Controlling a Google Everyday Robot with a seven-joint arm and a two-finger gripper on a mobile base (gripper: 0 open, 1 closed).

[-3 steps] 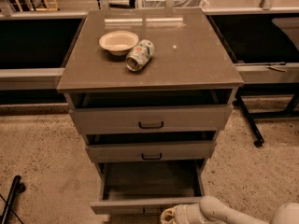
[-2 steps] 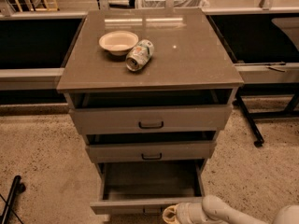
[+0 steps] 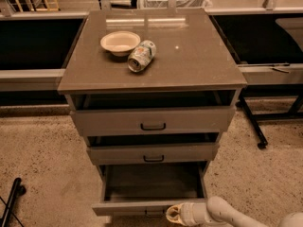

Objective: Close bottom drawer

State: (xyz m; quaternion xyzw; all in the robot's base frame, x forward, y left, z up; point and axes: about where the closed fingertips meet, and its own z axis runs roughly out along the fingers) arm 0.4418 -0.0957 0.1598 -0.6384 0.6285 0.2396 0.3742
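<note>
Camera view, arm reaching in low from the right, gripper (image 3: 174,215) at the open bottom drawer (image 3: 142,206) front, jaws slightly open, empty

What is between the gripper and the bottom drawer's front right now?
Nothing. In the camera view the gripper sits close up at the front edge of the pulled-out bottom drawer, just right of its handle; whether they touch is unclear.

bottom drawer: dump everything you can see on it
The bottom drawer is grey, looks like painted metal, and stands pulled far out. Its long box is open to view and looks empty. A small dark handle sits mid-front. The gripper is at the front panel, just right of the handle; contact can't be confirmed.
</note>
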